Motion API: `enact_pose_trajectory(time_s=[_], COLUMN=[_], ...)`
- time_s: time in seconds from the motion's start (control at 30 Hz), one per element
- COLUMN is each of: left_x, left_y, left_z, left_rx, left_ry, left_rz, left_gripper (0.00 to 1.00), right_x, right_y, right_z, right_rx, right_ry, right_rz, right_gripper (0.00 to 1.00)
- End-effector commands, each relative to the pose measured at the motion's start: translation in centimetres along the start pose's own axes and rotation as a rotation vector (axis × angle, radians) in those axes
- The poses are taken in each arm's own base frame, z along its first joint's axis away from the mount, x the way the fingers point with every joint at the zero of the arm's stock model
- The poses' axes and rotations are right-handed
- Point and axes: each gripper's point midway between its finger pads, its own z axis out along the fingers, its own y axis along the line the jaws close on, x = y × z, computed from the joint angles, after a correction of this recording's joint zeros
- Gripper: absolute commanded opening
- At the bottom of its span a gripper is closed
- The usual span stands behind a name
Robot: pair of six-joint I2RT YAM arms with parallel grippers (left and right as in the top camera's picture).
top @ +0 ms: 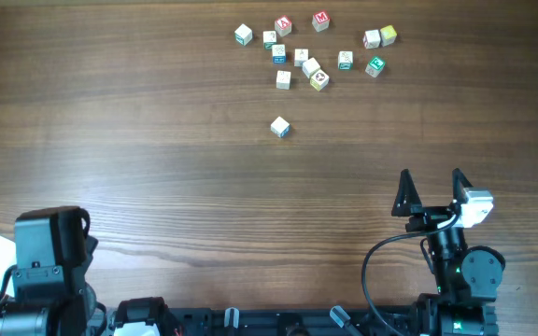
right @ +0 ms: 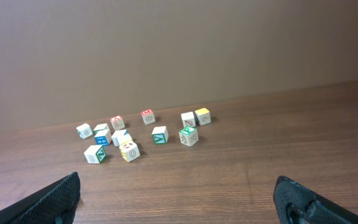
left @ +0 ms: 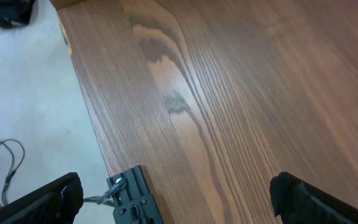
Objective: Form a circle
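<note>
At table far side, circle well beyond spread right jaws.

Letter cubes lie scattered beyond the right gripper's parted jaws.

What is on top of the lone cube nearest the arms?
Nothing: the lone cube shows a bare pale top face. Its underside, against the table, is hidden.

Green-faced cube, brown wood-grain table
</note>
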Motion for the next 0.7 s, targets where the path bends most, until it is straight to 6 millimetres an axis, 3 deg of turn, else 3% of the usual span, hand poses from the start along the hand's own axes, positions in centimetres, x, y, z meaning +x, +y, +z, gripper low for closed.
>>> enact_pose_trajectory(time_s=[0.0,0.67], left_x=[0.06,0.01], left_y=[0.16,-0.15], left_z=[0.21,0.13], left_rx=[-0.010,0.012], left_ry=[-0.004,-0.005], left_rz=[-0.035,-0.050], left_gripper=[1.00,1.00], right_x=[-0.14,-0.14], right_y=[-0.27,-0.28], right_z=[-0.02,-0.02], right_rx=[0.013,0.014], right_ry=[-0.008,-0.008], right_rz=[0.011,0.011], right_gripper=[1.00,1.00])
